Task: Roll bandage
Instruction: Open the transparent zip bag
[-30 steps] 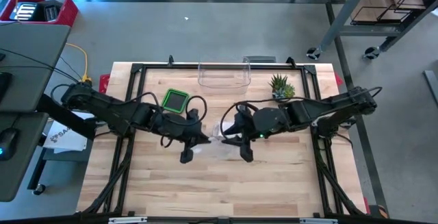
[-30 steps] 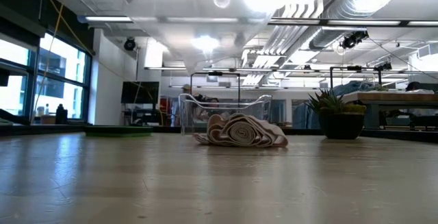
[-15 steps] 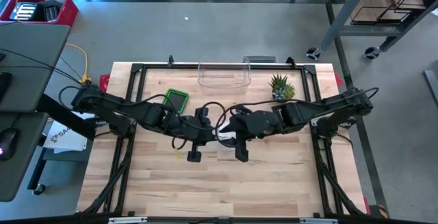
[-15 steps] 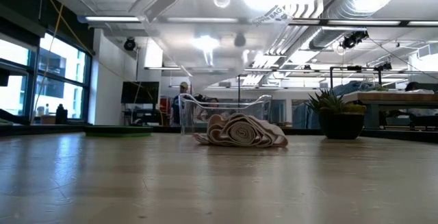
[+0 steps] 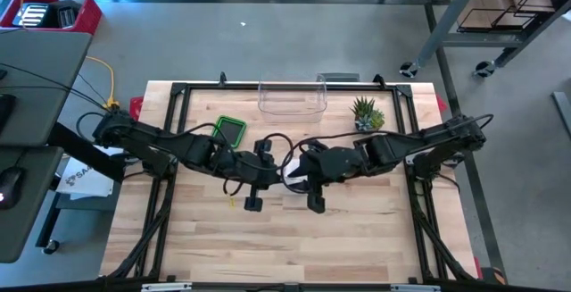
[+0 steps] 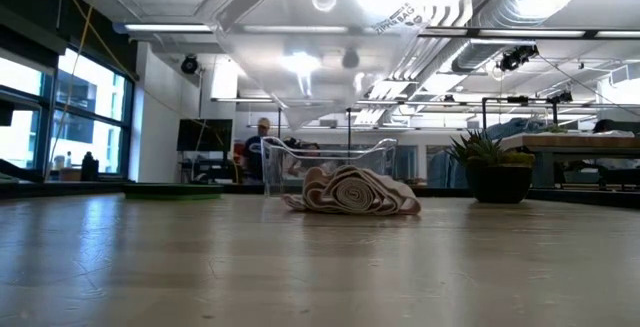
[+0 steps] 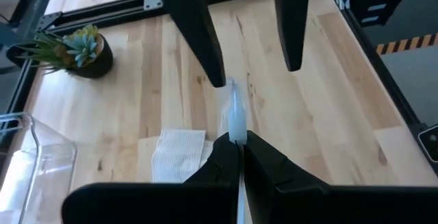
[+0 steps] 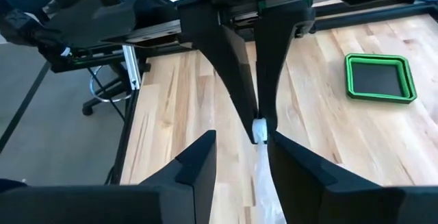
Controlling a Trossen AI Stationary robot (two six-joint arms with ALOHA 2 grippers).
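The bandage (image 6: 350,191) lies in a loose, half-rolled heap on the table; its white weave (image 7: 179,157) shows below the grippers. Above it a clear zipper bag (image 6: 300,62) hangs in the air, narrowing to a tip. My left gripper (image 7: 239,145) is shut on this bag at mid-table (image 5: 280,178). My right gripper (image 8: 239,162) faces it from the right (image 5: 298,179), open. Its two fingers (image 7: 205,39) stand on either side of the bag's edge, and I cannot tell whether one touches it. My left gripper pinches a thin edge of the clear bag (image 7: 236,118) between its two fingers, with the plastic sticking out edge-on past their tips. The fingers slant down from the table's left. The bag is lifted clear of the table and hangs over the bandage.
A clear plastic box (image 5: 292,98) stands at the far edge, with a small potted plant (image 5: 367,112) to its right and a green tray (image 5: 228,130) at the far left. A black frame (image 5: 169,149) rims the table. People show in the room behind.
My left gripper has moved toward the table's right, closer to my right gripper, and has rolled about its own line. The clear bag has swung with it and its tip now hangs lower over the bandage, which has stayed put.
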